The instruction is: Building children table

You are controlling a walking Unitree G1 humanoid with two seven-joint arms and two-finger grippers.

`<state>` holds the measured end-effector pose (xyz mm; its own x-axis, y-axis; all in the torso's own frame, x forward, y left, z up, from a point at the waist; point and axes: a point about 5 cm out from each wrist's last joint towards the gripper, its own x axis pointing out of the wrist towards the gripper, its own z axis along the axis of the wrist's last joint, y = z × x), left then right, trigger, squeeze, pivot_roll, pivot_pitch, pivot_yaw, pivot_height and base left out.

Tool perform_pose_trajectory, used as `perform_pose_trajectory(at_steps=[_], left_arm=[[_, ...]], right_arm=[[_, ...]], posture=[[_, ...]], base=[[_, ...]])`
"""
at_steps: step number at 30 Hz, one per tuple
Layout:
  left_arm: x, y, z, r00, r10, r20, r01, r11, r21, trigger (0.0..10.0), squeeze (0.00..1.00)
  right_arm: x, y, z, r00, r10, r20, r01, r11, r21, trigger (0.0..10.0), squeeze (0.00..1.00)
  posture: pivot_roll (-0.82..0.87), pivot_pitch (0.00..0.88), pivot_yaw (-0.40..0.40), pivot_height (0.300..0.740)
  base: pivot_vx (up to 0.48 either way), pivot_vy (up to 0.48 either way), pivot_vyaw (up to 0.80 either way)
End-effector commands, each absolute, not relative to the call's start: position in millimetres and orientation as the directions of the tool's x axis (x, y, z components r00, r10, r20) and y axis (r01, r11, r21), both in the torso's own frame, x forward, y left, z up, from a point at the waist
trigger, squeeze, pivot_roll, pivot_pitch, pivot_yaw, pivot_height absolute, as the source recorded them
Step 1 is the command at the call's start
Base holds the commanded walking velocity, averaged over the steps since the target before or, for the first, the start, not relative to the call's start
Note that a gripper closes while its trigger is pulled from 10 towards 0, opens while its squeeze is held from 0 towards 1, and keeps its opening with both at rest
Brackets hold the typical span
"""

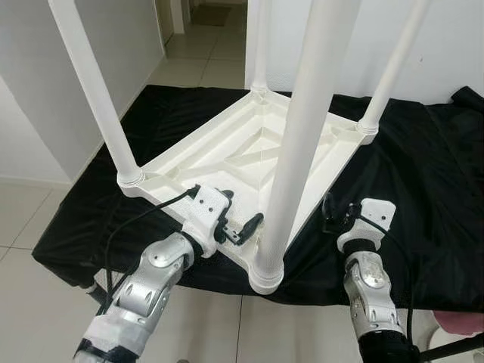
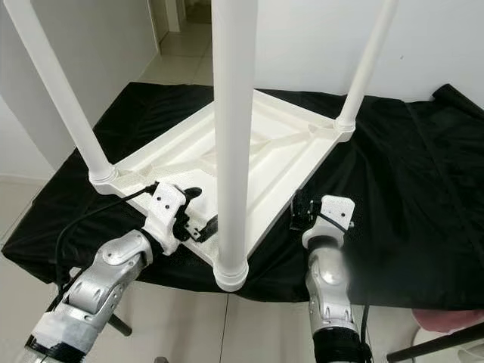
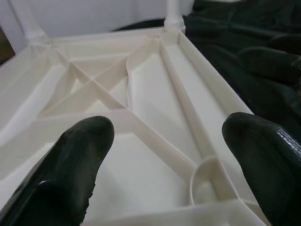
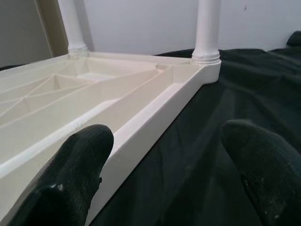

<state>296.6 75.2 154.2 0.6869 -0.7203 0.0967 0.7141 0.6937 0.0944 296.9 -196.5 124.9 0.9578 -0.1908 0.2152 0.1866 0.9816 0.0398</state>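
left gripper [image 1: 243, 227] jaws parted, right gripper [image 4: 169, 155] likewise

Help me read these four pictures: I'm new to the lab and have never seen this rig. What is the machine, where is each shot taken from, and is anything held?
It is a humanoid robot with two silver arms, each ending in a pincer of two black fingers. The top two pictures come from its head, looking forward and down. The other two come from cameras on its wrists, looking along the fingers.

A white table lies upside down on a black cloth, its four legs pointing up. The near leg rises right before the head camera.

The left pincer is at the table's near edge, beside that leg, fingers apart over the ribbed underside. The right pincer is at the table's right edge, also open, over edge and cloth. Nothing is held.
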Motion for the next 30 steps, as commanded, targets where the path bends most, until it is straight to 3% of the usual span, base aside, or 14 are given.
perform_pose_trajectory(at_steps=[1, 3, 7, 9, 12, 13, 17, 25, 30], left_arm=[[311.0, 86.0, 150.5, 0.784, -0.614, 0.095, 0.619, 0.785, -0.038, 10.0, 0.00], [319.9, 84.2, 149.8, 0.819, -0.564, 0.102, 0.573, 0.810, -0.126, 10.0, 0.00], [320.4, 80.5, 151.1, 0.816, -0.566, 0.121, 0.578, 0.806, -0.125, 10.0, 0.00], [316.3, 76.9, 150.4, 0.789, -0.601, 0.130, 0.614, 0.780, -0.122, 10.0, 0.00], [298.1, 74.0, 146.1, 0.654, -0.745, 0.131, 0.756, 0.652, -0.059, 10.0, 0.00], [298.1, 74.0, 146.1, 0.654, -0.745, 0.131, 0.756, 0.652, -0.059, 10.0, 0.00], [281.5, 83.4, 136.8, 0.528, -0.847, 0.064, 0.849, 0.529, 0.001, 10.0, 0.00], [280.8, 109.2, 133.4, 0.516, -0.856, -0.030, 0.856, 0.514, 0.057, 10.0, 0.00], [273.0, 121.2, 134.8, 0.464, -0.883, -0.075, 0.886, 0.460, 0.059, 10.0, 0.00]], right_arm=[[294.9, -198.5, 122.9, 0.959, -0.208, 0.194, 0.204, 0.978, 0.039, 10.0, 0.00], [295.4, -202.3, 126.0, 0.954, -0.226, 0.198, 0.222, 0.974, 0.042, 10.0, 0.00], [295.8, -203.3, 128.3, 0.952, -0.231, 0.201, 0.228, 0.973, 0.041, 10.0, 0.00], [295.4, -203.7, 128.7, 0.952, -0.231, 0.203, 0.229, 0.973, 0.035, 10.0, 0.00], [289.8, -204.1, 130.0, 0.955, -0.228, 0.191, 0.228, 0.973, 0.022, 10.0, 0.00], [289.8, -204.1, 130.0, 0.955, -0.228, 0.191, 0.228, 0.973, 0.022, 10.0, 0.00], [287.7, -207.2, 130.2, 0.958, -0.224, 0.180, 0.227, 0.974, 0.006, 10.0, 0.00], [291.5, -211.6, 133.0, 0.956, -0.227, 0.184, 0.232, 0.973, -0.009, 10.0, 0.00], [293.0, -209.8, 134.2, 0.961, -0.210, 0.179, 0.216, 0.976, -0.019, 10.0, 0.00]], posture=[[0.04, 0.050, 0.049, 0.740], [0.02, 0.049, 0.055, 0.740], [0.02, 0.049, 0.055, 0.740], [0.01, 0.045, 0.055, 0.740], [0.01, 0.045, 0.055, 0.740], [0.01, 0.045, 0.055, 0.740], [0.02, 0.037, 0.051, 0.740], [0.03, 0.034, 0.048, 0.740], [0.03, 0.034, 0.049, 0.740]], base=[[0.000, 0.000, 0.00], [0.000, 0.000, 0.00], [0.000, 0.000, 0.00], [0.000, 0.000, 0.00], [0.000, 0.000, 0.00], [0.000, 0.000, 0.00], [0.000, 0.000, 0.00], [0.000, 0.000, 0.00], [0.000, 0.000, 0.00]])
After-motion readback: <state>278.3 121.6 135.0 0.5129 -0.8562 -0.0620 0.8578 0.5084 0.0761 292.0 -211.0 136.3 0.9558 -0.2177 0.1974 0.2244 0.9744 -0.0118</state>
